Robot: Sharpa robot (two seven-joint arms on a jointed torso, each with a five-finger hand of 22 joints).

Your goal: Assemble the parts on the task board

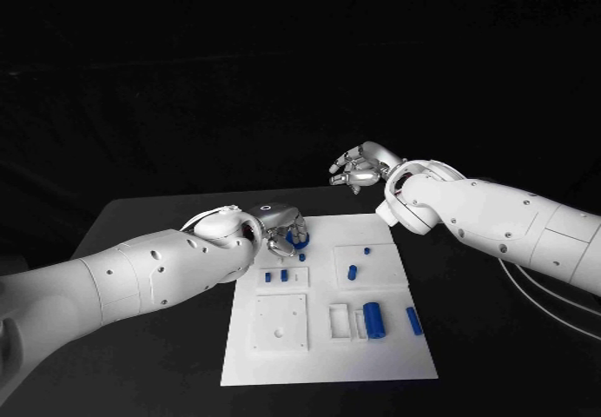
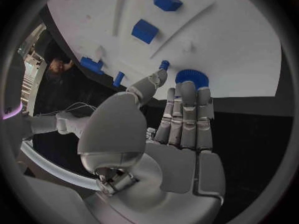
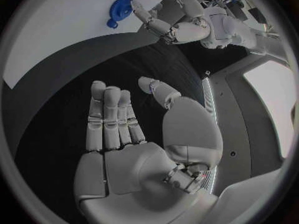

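Note:
The white task board [image 1: 328,352] lies in the middle of the table. A blue gear [image 1: 298,236] sits at its far left corner. My left hand [image 1: 278,228] hovers right at this gear. In the left wrist view its straight fingers [image 2: 187,114] reach the gear [image 2: 190,77], and the thumb tip lies beside a small blue peg [image 2: 164,64]; nothing is gripped. My right hand [image 1: 360,167] hangs above the table behind the board, fingers apart and holding nothing. The right wrist view shows its bare palm [image 3: 124,149], the left hand [image 3: 181,20] and the gear [image 3: 119,7].
Several blue parts lie on the board: two short pegs [image 1: 275,276], a pin [image 1: 353,271], a thick cylinder [image 1: 372,319] and a bar [image 1: 413,321]. A square white plate [image 1: 280,321] sits at the board's near left. Black table [image 1: 150,226] surrounds the board.

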